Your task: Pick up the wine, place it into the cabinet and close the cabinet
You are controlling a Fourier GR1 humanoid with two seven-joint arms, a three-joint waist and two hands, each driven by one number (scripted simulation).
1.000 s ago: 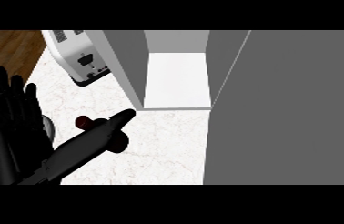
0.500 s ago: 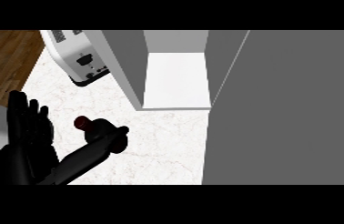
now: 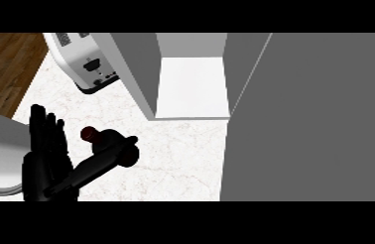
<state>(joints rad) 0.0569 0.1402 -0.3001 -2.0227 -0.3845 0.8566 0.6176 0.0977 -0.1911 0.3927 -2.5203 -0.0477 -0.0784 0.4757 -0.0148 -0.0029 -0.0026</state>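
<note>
the open cabinet (image 3: 189, 74) stood at the middle of the counter (image 3: 176, 163), its white shelf floor showing between grey side walls and its door (image 3: 307, 119) swung out as a wide grey panel on its right side. left of the cabinet, touching or nearly touching its left wall, sat a white toaster (image 3: 84, 64) with a dark knob on its end, and beyond that a strip of wooden floor (image 3: 18, 64).

in front of the cabinet and to its left, the wine (image 3: 89, 134) showed as a dark red cap and a dark body. the bottle's body was partly covered, because the left hand's long thumb lay across it; the hand looked open and not yet gripping the bottle, though the black shapes ran together. the wine was well short of the cabinet opening, over the marbled counter.

further left of the cabinet, the left hand (image 3: 45, 139) stood with its fingers straight and upright, spread slightly and holding nothing. a white rounded object (image 3: 9, 158) showed at the edge beside it; what it was could not be told.
</note>
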